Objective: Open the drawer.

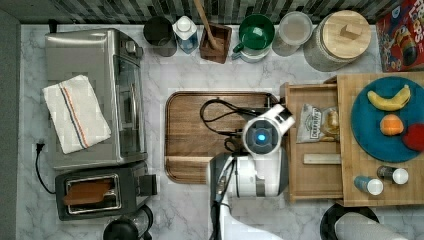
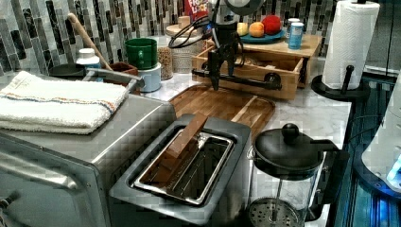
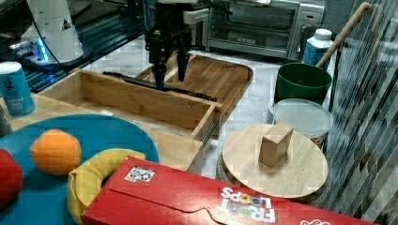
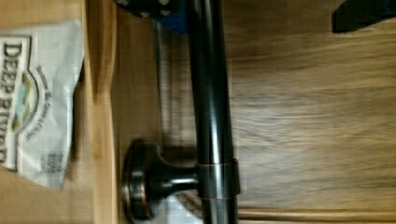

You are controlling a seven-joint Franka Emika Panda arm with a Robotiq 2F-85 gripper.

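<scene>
Your gripper (image 3: 170,70) hangs over the black handle (image 3: 159,86) of the drawer (image 3: 136,101), fingers spread to either side of the bar, not clamped. The drawer stands well out over the walnut tray (image 1: 200,135), chip bag (image 1: 312,122) showing inside. Judged from here, the pull looks nearly finished; next, lift the fingers clear.

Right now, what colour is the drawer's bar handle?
Black, glossy, on the light wooden drawer. The handle shows best in the wrist view.

arm (image 1: 260,170): white shell | blue light | black cables | black tool (image 3: 170,70)
</scene>
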